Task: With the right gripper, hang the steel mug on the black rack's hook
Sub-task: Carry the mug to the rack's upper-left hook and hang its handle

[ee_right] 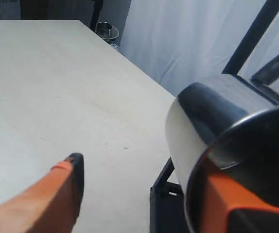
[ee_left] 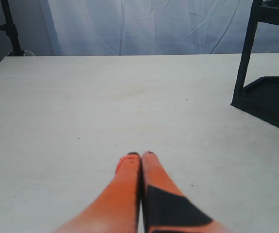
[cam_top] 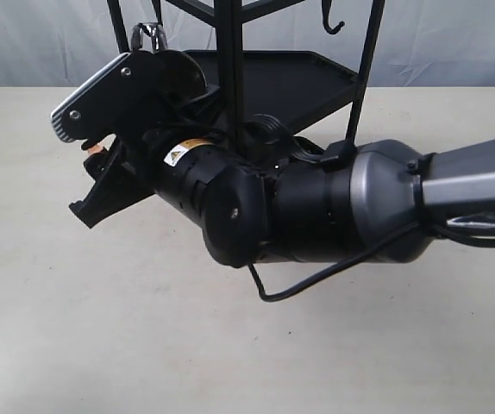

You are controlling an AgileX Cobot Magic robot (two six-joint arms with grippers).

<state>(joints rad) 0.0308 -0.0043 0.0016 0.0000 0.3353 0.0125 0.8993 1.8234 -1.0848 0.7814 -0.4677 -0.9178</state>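
The steel mug (ee_right: 202, 121) fills the near side of the right wrist view, its mirror wall reflecting the table and its wire handle (ee_right: 275, 65) up by a post of the black rack (ee_right: 253, 39). My right gripper (ee_right: 149, 177) is open. One orange finger (ee_right: 236, 194) is inside the mug's mouth, and the other finger (ee_right: 66, 187) stands well clear of the wall. In the exterior view the right gripper (cam_top: 101, 172) reaches across to the rack's (cam_top: 230, 78) left post. Only a shiny bit of the mug (cam_top: 150, 36) shows above it; its hook is hidden. My left gripper (ee_left: 140, 155) is shut and empty over the table.
The rack's low tray (cam_top: 303, 78) lies behind my right arm, and a free hook (cam_top: 332, 26) hangs at its upper right. A rack post (ee_left: 246, 58) and tray (ee_left: 275, 97) stand to one side of my left gripper. A cable (cam_top: 316, 276) loops under the right arm.
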